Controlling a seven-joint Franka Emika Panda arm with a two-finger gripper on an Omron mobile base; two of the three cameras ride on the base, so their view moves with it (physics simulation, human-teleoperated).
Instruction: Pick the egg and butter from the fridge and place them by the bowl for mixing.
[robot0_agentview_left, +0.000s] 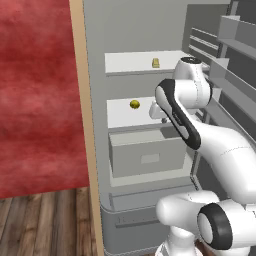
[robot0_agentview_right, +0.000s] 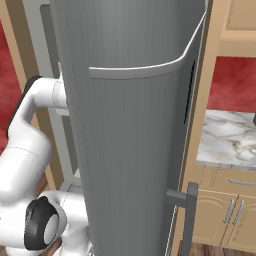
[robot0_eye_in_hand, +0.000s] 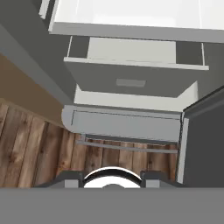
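Fridge (robot0_agentview_left: 150, 160) open; butter (robot0_agentview_left: 156, 63) at 12 o'clock on the top shelf, egg (robot0_agentview_left: 134, 104) below; hand (robot0_agentview_left: 162, 116) mostly hidden by the arm, fingers apart, holding nothing

Plainly a home kitchen: tall grey fridge (robot0_agentview_left: 145, 150) with white inner shelves standing open in a tan wooden surround, white-veined marble counter (robot0_agentview_right: 227, 137) over tan panelled wooden cabinets (robot0_agentview_right: 225, 212), brown plank floor (robot0_eye_in_hand: 39, 148), red wall (robot0_agentview_left: 35, 95).

Golden-yellow egg (robot0_agentview_left: 134, 104) and pale-yellow butter (robot0_agentview_left: 156, 63) sit on white shelves inside the grey fridge (robot0_agentview_left: 97, 30); beside the fridge, mottled red wall (robot0_agentview_left: 35, 90), tan surround (robot0_agentview_left: 85, 115), brown plank floor (robot0_agentview_left: 45, 222).
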